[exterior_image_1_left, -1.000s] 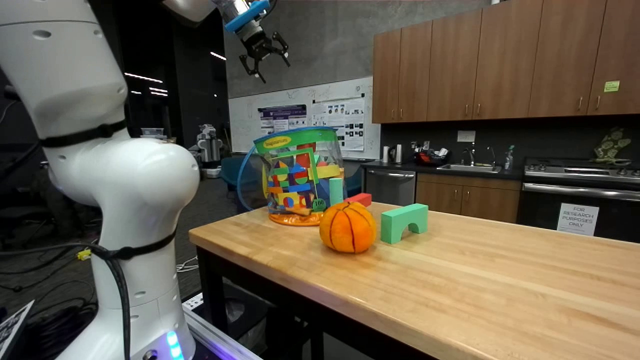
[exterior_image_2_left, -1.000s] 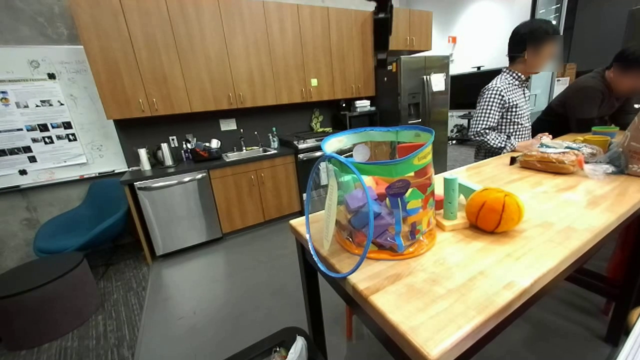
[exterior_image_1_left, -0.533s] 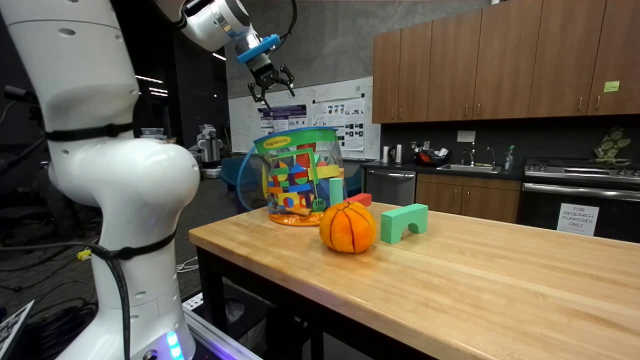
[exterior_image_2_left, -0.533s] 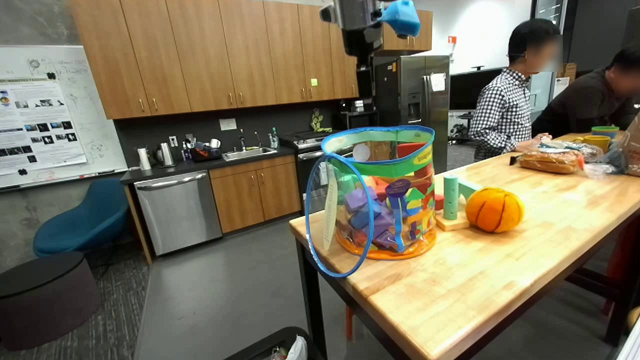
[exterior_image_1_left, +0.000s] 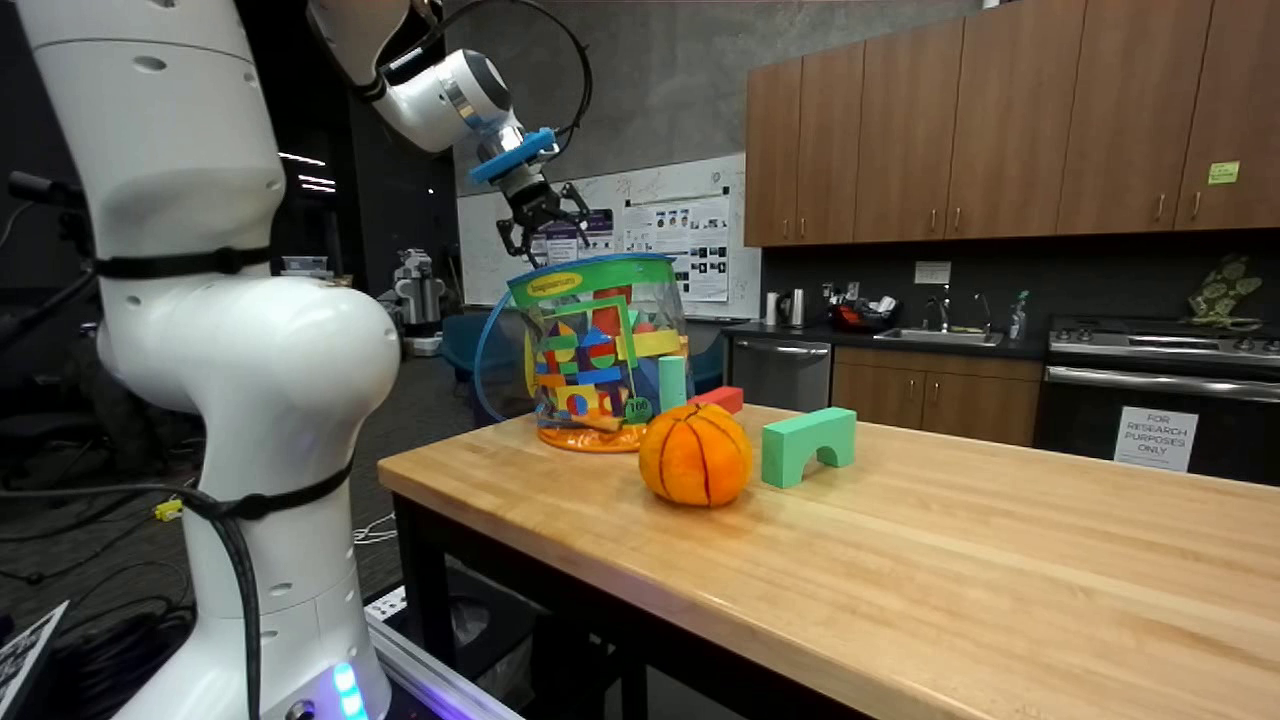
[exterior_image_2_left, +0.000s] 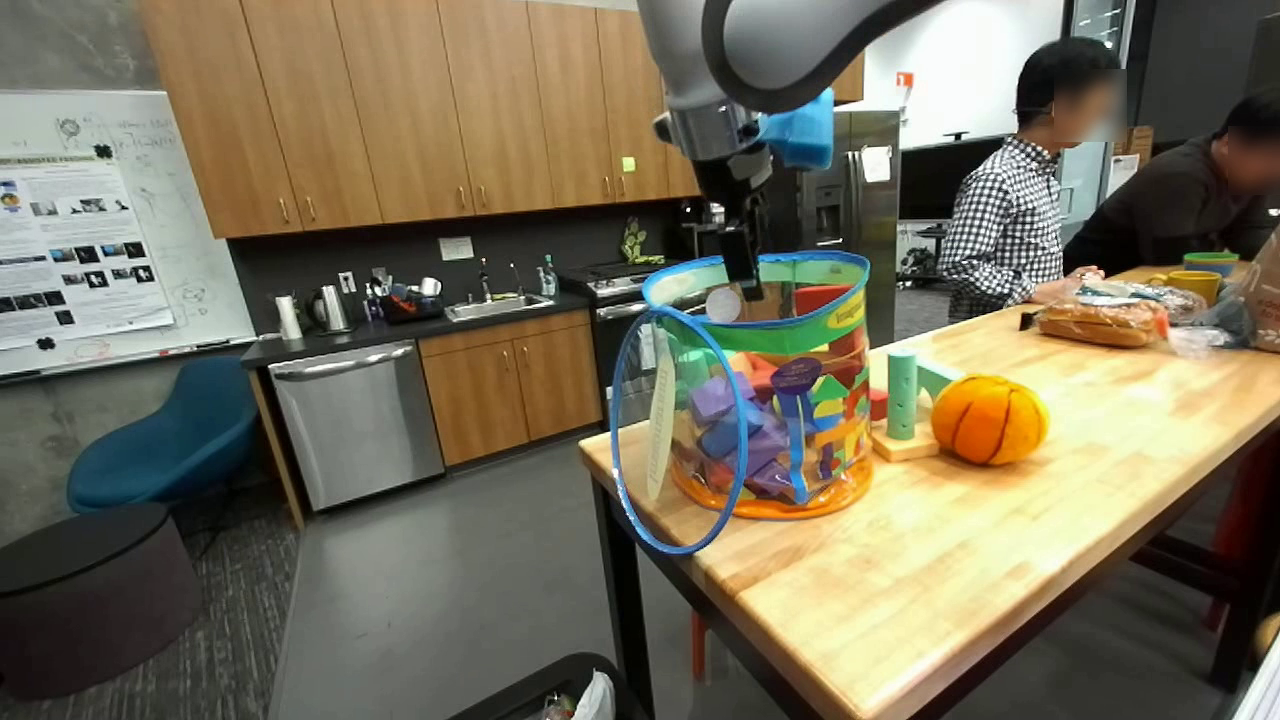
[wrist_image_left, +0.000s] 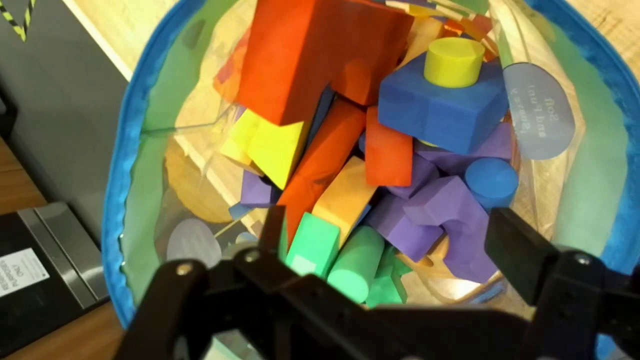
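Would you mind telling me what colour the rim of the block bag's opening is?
The rim is blue, showing best in the wrist view.

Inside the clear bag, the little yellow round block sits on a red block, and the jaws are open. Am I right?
Not quite: in the wrist view, the little yellow round block sits on a blue block, not a red one. The rest is right: it's inside the clear bag, and the jaws are open.

1. White arm (exterior_image_1_left: 290, 340) with smooth, rounded joints and small round caps (exterior_image_1_left: 149, 64).
2. Black straps (exterior_image_1_left: 180, 264) around it; black cables (exterior_image_1_left: 250, 640) along it.
3. Glowing blue light strip (exterior_image_1_left: 348, 690) low on the body.
4. Silver collar (exterior_image_1_left: 493, 133) beside a bright blue piece (exterior_image_1_left: 513, 155).
5. Black tool (wrist_image_left: 387, 222) with linked joints, flat dark pads (wrist_image_left: 517, 250) and a brass-coloured screw (wrist_image_left: 184, 269).
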